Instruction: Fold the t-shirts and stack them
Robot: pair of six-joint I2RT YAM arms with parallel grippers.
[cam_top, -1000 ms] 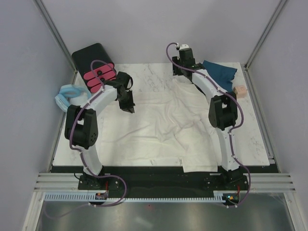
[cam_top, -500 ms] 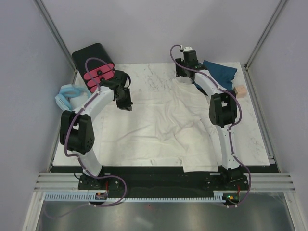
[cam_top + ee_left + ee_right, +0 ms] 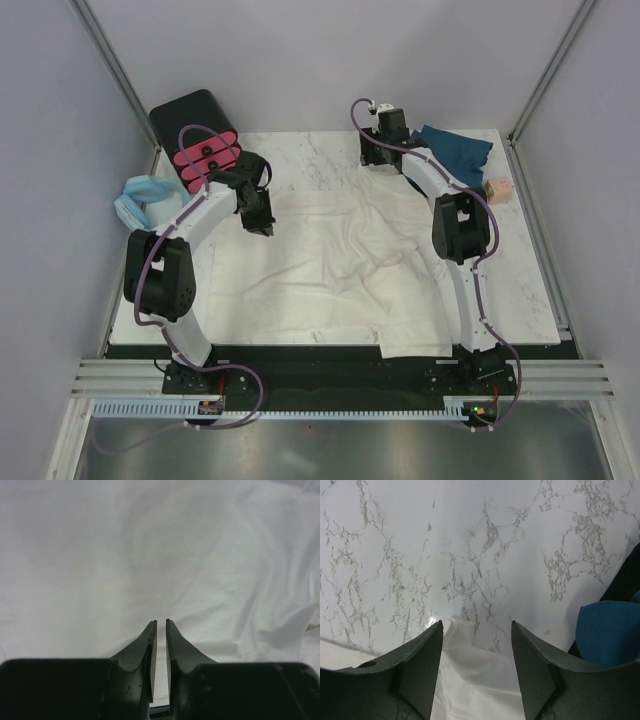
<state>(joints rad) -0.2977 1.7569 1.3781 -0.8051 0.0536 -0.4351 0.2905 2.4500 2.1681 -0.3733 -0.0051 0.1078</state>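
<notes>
The white shirt [image 3: 330,250] lies spread but rumpled across the middle of the tabletop [image 3: 300,150], one part hanging over the near edge at 6 o'clock. The teal shirt [image 3: 455,150] is bunched in the corner at 1 o'clock, out of the way, so I take the white one as the first to be folded.

My right claw [image 3: 377,160] is released, fingers wide, at the shirt's 12 o'clock edge. On its wrist view a white corner sits on the marble between the fingers, so I judge it is placed to pinch that corner.

My left claw [image 3: 262,224] sits over the shirt's 10 o'clock side, clenched to a thin slit. I see no cloth caught in it, only smooth white fabric beneath. With only my right claw at a far corner, I think the plan is to straighten the shirt before folding.
</notes>
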